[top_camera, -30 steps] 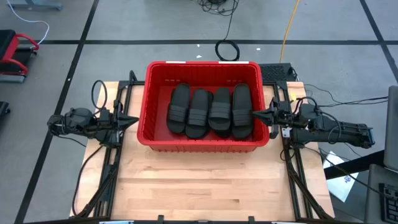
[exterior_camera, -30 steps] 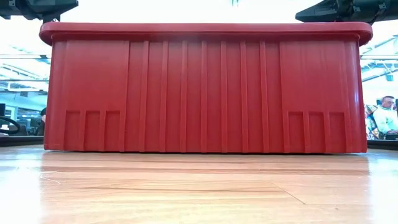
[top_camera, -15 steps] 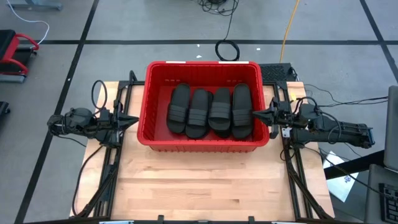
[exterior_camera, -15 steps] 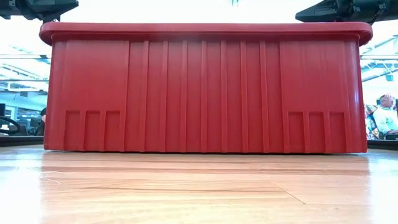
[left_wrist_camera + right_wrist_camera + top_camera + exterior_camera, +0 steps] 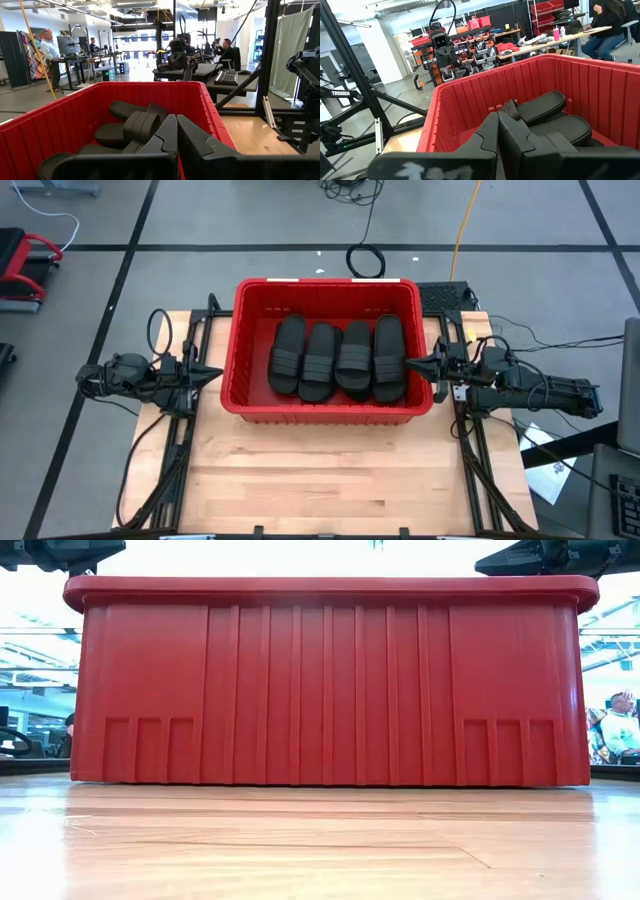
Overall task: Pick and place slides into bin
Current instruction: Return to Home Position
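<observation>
Left end effector (image 5: 207, 373) sits just outside the left wall of the bin (image 5: 325, 412), its two dark, wedge-shaped fingers pressed together with nothing between them. The right end effector (image 5: 411, 364) faces it from the opposite side, its tip at the bin's right rim, fingers likewise closed and empty.

The bin is one rectangular tub of glossy red plastic, with vertical ribs along its walls and a flared rim. It stands on the far middle of the pale wood-plank counter (image 5: 320, 470). Inside it, four matte black rubber slides (image 5: 337, 360) lie side by side, each crossed by a wide ribbed band. Whether others lie beneath them cannot be told.
</observation>
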Tool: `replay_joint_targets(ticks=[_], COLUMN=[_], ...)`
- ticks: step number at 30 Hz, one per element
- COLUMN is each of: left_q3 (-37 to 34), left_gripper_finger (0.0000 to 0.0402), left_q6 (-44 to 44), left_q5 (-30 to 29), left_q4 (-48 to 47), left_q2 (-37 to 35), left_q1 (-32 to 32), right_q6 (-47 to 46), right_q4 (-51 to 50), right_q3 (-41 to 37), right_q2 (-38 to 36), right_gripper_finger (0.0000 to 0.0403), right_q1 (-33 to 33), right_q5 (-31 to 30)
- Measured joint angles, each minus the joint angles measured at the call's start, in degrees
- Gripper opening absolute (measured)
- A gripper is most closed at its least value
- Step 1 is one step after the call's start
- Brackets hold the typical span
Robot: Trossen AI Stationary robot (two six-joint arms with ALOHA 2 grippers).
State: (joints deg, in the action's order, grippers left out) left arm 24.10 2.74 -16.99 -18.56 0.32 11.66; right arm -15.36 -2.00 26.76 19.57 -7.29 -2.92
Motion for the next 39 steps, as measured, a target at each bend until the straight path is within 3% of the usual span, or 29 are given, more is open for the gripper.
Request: replay_joint_targets(ticks=[10,39], left_q3=[0.0,0.0], left_gripper_finger=[0.0032,0.0031], left_q6=[0.0,0.0], left_q5=[0.0,0.0], left_q4=[0.02,0.01], left_q2=[0.0,0.01], left_q1=[0.0,0.02], right_q6=[-0.01,-0.01], right_q4=[0.0,0.0], right_q3=[0.0,0.0], right_q2=[0.0,0.0], right_gripper_finger=[0.0,0.0], right_q1=[0.0,0.0], right_q5=[0.0,-0.02])
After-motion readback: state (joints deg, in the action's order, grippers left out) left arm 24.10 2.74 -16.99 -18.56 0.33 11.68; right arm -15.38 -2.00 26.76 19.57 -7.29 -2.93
